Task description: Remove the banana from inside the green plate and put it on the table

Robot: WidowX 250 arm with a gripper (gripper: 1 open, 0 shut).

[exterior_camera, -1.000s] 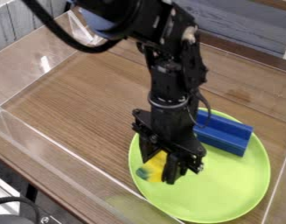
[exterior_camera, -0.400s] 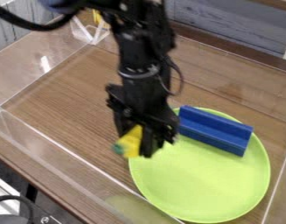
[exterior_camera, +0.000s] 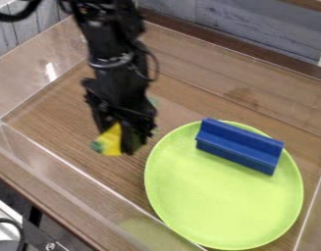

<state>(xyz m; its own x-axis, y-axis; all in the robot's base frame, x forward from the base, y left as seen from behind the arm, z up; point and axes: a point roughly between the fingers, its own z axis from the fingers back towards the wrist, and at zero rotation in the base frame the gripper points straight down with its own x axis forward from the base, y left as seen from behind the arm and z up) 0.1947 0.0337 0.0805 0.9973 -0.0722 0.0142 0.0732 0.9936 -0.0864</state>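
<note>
The worktop (exterior_camera: 189,88) is brown wood grain and fills most of the view, fenced by low clear acrylic walls (exterior_camera: 45,186) that run along its near and left edges. At the right and toward the front lies the plate (exterior_camera: 215,201), a wide lime-green disc with a low rim, flat on the wood. A blue block (exterior_camera: 239,146) sits on the far part of the plate, long side running from upper left to lower right, with a shallow channel along its top; nothing else rests on the green surface. The black arm (exterior_camera: 108,39) comes down from the top left of the picture, cables looping by its upper joints, and stands nearly upright over the wood to the left of the plate. At its lower end the claw (exterior_camera: 114,137) points straight down and is clenched on the banana (exterior_camera: 110,141), its dark fingers (exterior_camera: 130,132) pressed against the fruit from either side. The banana is small, yellow, with a dark green tip at its lower left end, and it hangs slanted between the fingers, only its lower half showing below them. It is outside the plate, just beside the left rim, over bare wood between the rim and the near wall. Whether its tip touches the worktop or hangs just above it cannot be told from this angle. The claw and the blue block are well apart.
</note>
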